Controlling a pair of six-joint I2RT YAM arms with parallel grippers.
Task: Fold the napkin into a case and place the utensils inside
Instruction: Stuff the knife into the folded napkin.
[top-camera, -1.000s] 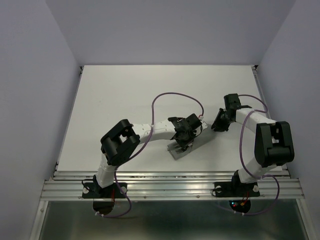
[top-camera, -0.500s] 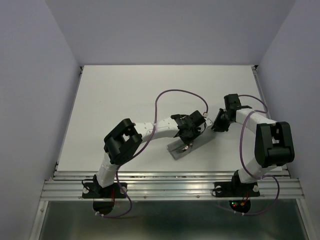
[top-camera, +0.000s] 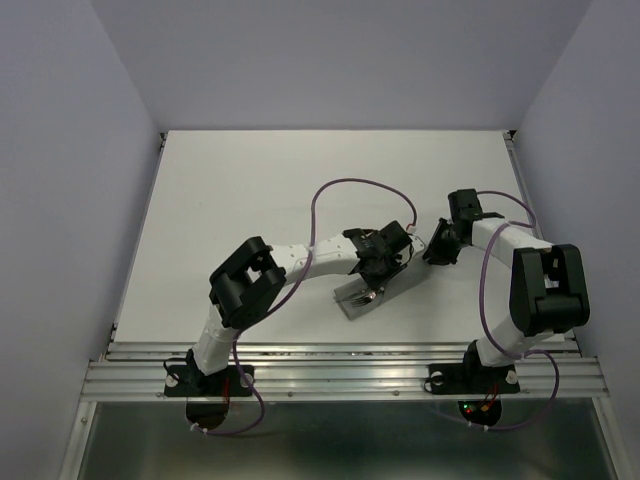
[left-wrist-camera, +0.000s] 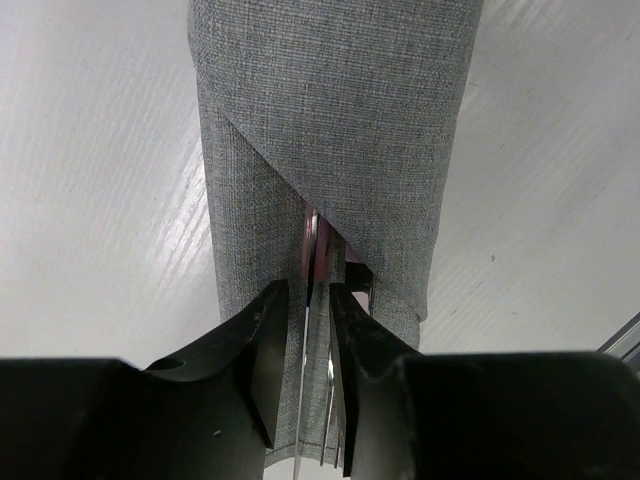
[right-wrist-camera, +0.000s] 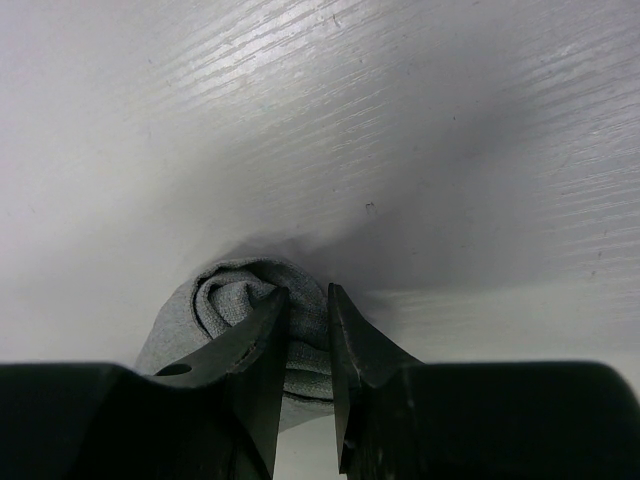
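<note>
The grey napkin (left-wrist-camera: 330, 120) lies folded as a narrow case (top-camera: 396, 283), slanting across the table between the two arms. The utensils (left-wrist-camera: 312, 235) sit in its pocket: pinkish handles go under the diagonal flap, and silver ends (top-camera: 362, 296) stick out at the near-left end. My left gripper (left-wrist-camera: 308, 290) (top-camera: 372, 268) straddles the metal ends, its jaws slightly apart with a gap beside the knife blade. My right gripper (right-wrist-camera: 306, 292) (top-camera: 437, 250) is shut on the bunched far end of the napkin (right-wrist-camera: 225, 300).
Purple cables (top-camera: 360, 185) loop over the white table (top-camera: 250, 200) behind both wrists. An aluminium rail (top-camera: 340, 350) runs along the near edge just below the case. Walls enclose the table on three sides.
My left gripper slid up and to the right along the case, carrying the utensils deeper into the pocket, then its jaws parted. The right gripper has kept its hold and has not moved.
</note>
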